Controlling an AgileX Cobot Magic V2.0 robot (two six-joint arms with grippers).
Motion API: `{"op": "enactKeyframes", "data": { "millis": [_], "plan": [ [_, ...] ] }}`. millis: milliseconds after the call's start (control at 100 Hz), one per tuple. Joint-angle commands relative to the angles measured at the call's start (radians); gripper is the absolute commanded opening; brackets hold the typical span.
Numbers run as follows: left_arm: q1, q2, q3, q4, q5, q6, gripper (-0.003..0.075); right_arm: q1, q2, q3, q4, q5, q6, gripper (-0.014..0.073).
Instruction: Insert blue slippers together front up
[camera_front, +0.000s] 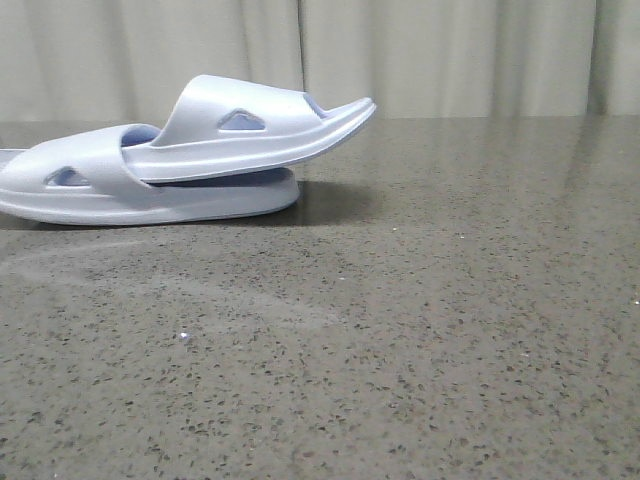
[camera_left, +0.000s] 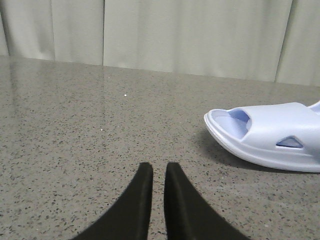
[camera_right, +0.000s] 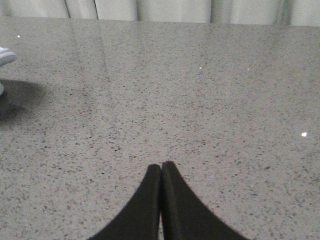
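Note:
The blue slippers lie nested at the far left of the table. The lower slipper (camera_front: 110, 190) rests flat. The upper slipper (camera_front: 262, 128) has its heel end tucked under the lower one's strap, and its toe tilts up to the right. The left wrist view shows the lower slipper (camera_left: 270, 135) a little way off from my left gripper (camera_left: 159, 166), whose fingers stand a narrow slit apart with nothing between them. My right gripper (camera_right: 161, 165) is shut and empty over bare table; only a slipper tip (camera_right: 6, 55) shows at that view's edge. Neither gripper appears in the front view.
The speckled grey stone table (camera_front: 420, 300) stretches wide to the right and front of the slippers. A pale curtain (camera_front: 460, 50) hangs behind the table's back edge. A tiny white fleck (camera_front: 184, 338) lies on the table near the front.

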Motion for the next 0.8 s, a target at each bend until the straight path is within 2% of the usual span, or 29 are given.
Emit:
{"op": "enactKeyframes", "data": {
  "millis": [0, 270, 340, 400, 440, 500, 790],
  "plan": [
    [0.002, 0.009, 0.008, -0.008, -0.080, -0.007, 0.0015, -0.021, -0.041, 0.009, -0.147, -0.090, 0.082, -0.0089],
    [0.002, 0.009, 0.008, -0.008, -0.080, -0.007, 0.0015, -0.167, -0.293, 0.163, -0.214, -0.106, 0.082, -0.0089],
    [0.002, 0.009, 0.008, -0.008, -0.080, -0.007, 0.0015, -0.190, -0.350, 0.210, -0.255, -0.106, 0.116, -0.0089],
    [0.002, 0.009, 0.008, -0.008, -0.080, -0.007, 0.0015, -0.199, -0.394, 0.245, -0.275, -0.096, 0.147, -0.0089],
    [0.002, 0.009, 0.008, -0.008, -0.080, -0.007, 0.0015, -0.202, -0.420, 0.241, -0.278, -0.005, 0.154, -0.0089],
    [0.002, 0.009, 0.008, -0.008, -0.080, -0.007, 0.0015, -0.202, -0.447, 0.241, -0.278, 0.034, 0.154, -0.0089],
    [0.002, 0.009, 0.008, -0.008, -0.080, -0.007, 0.0015, -0.202, -0.463, 0.241, -0.284, 0.052, 0.154, -0.0089]
  ]
}}
